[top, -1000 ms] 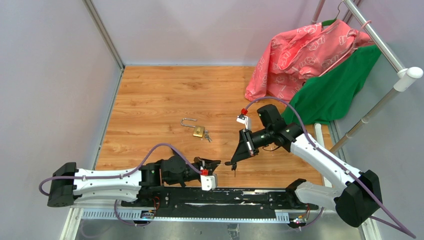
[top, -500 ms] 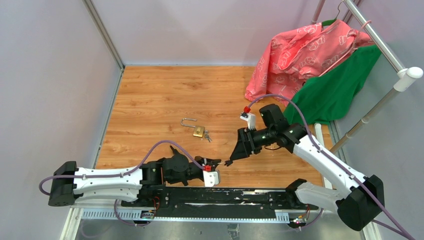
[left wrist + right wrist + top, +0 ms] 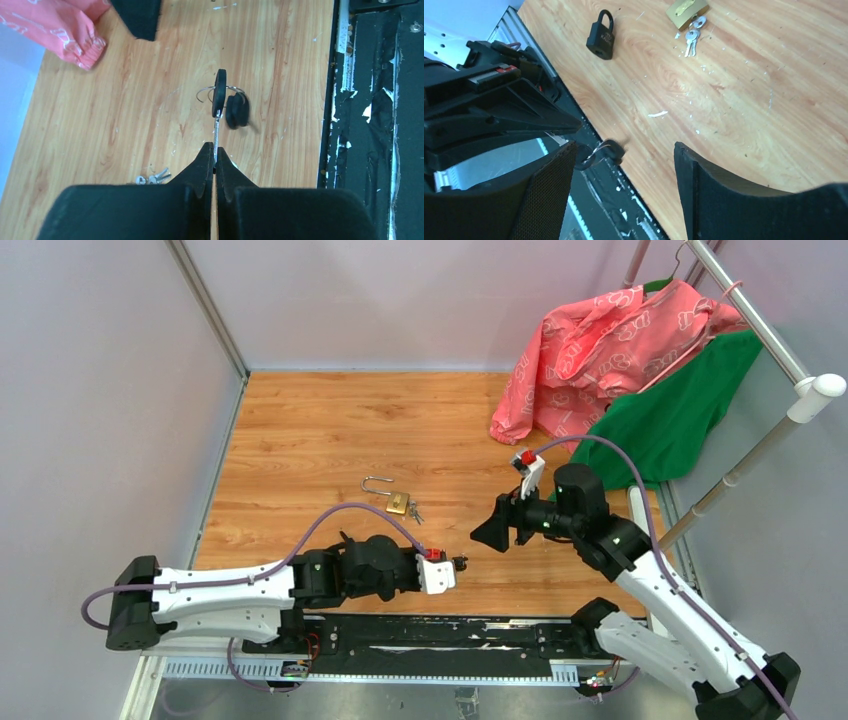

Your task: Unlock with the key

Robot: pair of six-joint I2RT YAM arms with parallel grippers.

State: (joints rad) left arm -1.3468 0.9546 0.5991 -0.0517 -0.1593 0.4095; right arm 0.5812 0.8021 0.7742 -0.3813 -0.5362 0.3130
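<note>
Above the near edge of the desk (image 3: 320, 430), the left claw (image 3: 215, 156) is clenched on the blade of the key (image 3: 218, 95), whose black head and ring stick out ahead. The right claw (image 3: 624, 167) stands released nearby. A black padlock (image 3: 601, 37) lies beside the left arm. With the blade pinched, the right claw should probably retake the head squarely before aiming at the keyhole.

Black-headed key (image 3: 219, 93) in left hand (image 3: 214, 151)
</note>
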